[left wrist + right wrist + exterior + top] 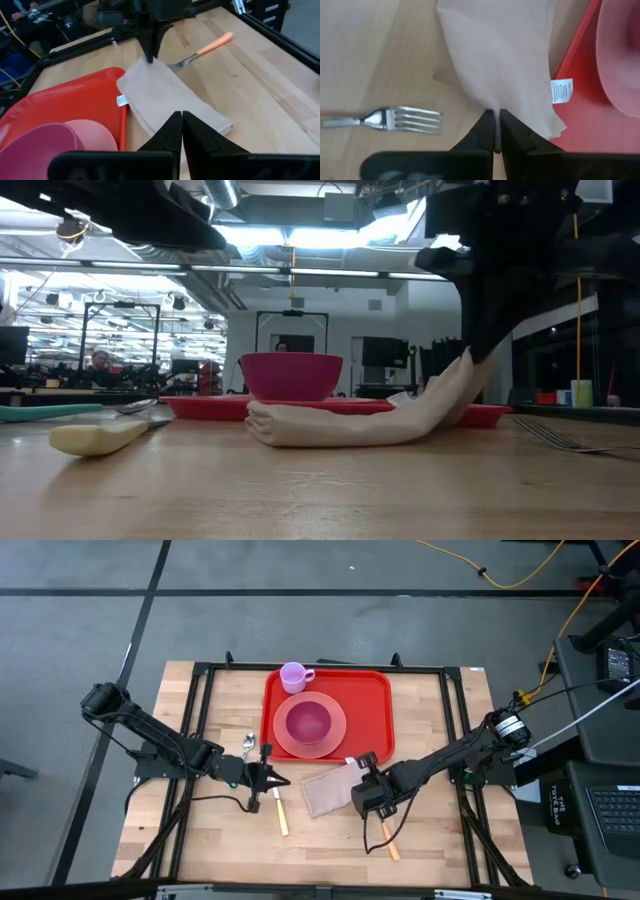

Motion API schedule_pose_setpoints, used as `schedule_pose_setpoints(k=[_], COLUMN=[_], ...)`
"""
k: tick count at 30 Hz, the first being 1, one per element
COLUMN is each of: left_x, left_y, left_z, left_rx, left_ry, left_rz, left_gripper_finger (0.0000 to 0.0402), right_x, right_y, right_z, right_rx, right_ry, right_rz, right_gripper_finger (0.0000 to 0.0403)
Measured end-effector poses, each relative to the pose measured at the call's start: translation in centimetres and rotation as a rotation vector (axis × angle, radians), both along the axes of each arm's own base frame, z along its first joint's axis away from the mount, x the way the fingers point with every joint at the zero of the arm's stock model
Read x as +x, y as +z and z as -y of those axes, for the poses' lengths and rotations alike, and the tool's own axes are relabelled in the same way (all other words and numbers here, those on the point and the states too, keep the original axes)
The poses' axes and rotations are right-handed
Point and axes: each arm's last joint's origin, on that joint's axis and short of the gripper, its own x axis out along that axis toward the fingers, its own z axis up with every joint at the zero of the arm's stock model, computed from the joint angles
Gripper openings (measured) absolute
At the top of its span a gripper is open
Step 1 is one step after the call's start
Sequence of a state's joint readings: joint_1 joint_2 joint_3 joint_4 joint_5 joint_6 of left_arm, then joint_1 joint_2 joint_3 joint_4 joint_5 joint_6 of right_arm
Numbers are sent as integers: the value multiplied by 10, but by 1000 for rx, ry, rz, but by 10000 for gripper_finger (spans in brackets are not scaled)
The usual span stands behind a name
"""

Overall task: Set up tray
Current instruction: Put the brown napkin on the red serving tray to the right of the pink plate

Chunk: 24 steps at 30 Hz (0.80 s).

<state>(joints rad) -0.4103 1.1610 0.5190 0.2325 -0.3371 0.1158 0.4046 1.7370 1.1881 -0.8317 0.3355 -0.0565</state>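
The red tray (375, 700) lies at the table's far middle. On it stand a pink plate (337, 738) with a magenta bowl (308, 722) and a purple cup (293, 676). A folded beige napkin (322, 792) lies on the wood just near of the tray's near right corner. My right gripper (496, 120) is shut on the napkin's end beside the tray. My left gripper (181, 117) is shut with nothing in it, raised over the table to the left of the napkin. My right gripper pinches the napkin's edge (496, 111) between its two fingertips, at the end nearest the tray, close to the white label (561, 90). The fingers (150, 50) come steeply from above. That end (465, 375) is lifted and the cloth slopes down; its other end (270, 423) rests on the table.
A fork with an orange handle (388, 840) lies on the wood near of my right gripper. A knife with a yellow handle (281, 814) and a spoon (248, 745) lie left of the napkin, below my left gripper. A black frame (200, 720) runs along the table's sides.
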Motion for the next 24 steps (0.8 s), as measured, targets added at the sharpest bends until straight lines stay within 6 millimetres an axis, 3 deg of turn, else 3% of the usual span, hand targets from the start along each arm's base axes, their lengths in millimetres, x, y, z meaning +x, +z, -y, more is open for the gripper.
schedule_pose_setpoints(k=[7,17,24], left_x=[0,1,1], left_y=[1,4,4], left_z=[0,0,0], left_rx=[-3,-13,-13], left_ry=[3,3,4], left_rz=[14,39,39], left_gripper_finger=[6,3,4], right_x=[3,10,3], right_y=[5,43,70], right_z=[0,0,14], right_rx=[6,-97,-142], right_ry=[-3,2,-46], right_rz=[13,39,97], right_gripper_finger=[15,15,15])
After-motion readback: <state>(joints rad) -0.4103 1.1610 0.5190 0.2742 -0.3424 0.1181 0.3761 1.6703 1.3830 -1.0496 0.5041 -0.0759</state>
